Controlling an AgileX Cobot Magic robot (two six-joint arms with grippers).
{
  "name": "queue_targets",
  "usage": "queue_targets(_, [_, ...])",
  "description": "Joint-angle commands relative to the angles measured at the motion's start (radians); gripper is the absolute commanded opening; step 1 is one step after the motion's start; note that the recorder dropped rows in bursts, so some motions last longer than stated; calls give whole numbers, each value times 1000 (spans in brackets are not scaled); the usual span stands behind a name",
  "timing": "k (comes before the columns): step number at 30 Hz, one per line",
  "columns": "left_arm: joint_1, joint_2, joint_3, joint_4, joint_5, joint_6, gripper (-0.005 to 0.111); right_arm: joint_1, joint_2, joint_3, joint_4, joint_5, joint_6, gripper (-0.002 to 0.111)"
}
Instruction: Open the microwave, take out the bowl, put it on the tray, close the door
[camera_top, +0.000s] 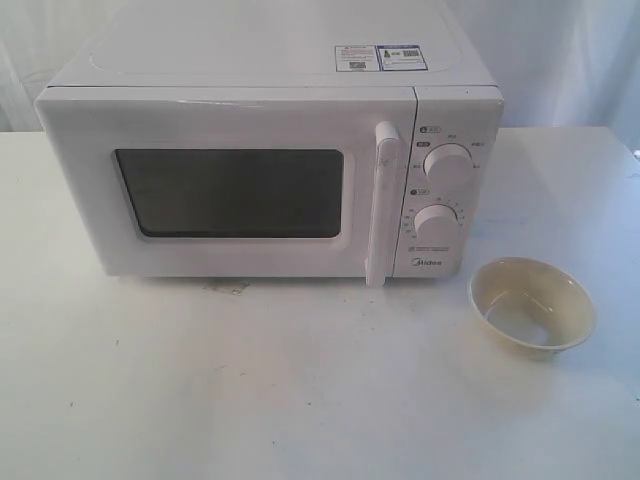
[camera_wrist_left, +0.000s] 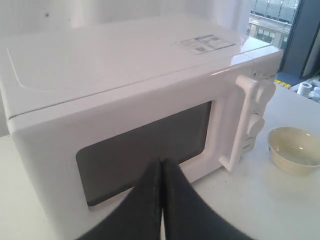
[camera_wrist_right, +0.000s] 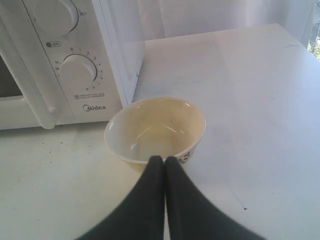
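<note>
Door: I see the door (camera_top: 230, 190) flush shut on the microwave (camera_top: 270, 60).
Bowl: the bowl (camera_top: 532, 305) stands upright and empty on the table (camera_top: 300, 400), just right of the knob panel.
Tray: none in view, so I judge the placing unconfirmed.
Left gripper (camera_wrist_left: 161, 164): fingers together, empty.
Right gripper (camera_wrist_right: 164, 161): fingers together, empty, well back from the bowl.

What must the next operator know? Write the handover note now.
Left gripper: shut, empty, facing the door.
Right gripper: shut, empty, well back from the bowl.
Microwave: door shut.
Bowl: upright and empty on the table, beside the microwave's knob end.
Done: bowl out, door shut.
Left: bowl onto a tray; no tray is in view.
</note>
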Motion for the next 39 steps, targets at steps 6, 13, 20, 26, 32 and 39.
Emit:
queue_targets(6, [0,-301,-5,496,149,-563,0,-11,-7,5,-5,-1,0,0])
queue_targets(13, [0,-322,-5,651,236,-822,0,-11,-7,5,-5,-1,0,0])
queue_targets(20, [0,-426,34,691,171,-836,0,-11,-7,5,-5,-1,0,0])
queue_targets(26, [0,-578,169,721,-18,-874,0,-11,-7,5,-5,-1,0,0])
queue_targets(32, [0,-578,316,773,-338,-941,0,-11,-7,5,-3,-1,0,0])
queue_targets(39, [0,-578,549,982,-403,-945,0,-11,-7,5,-3,-1,0,0])
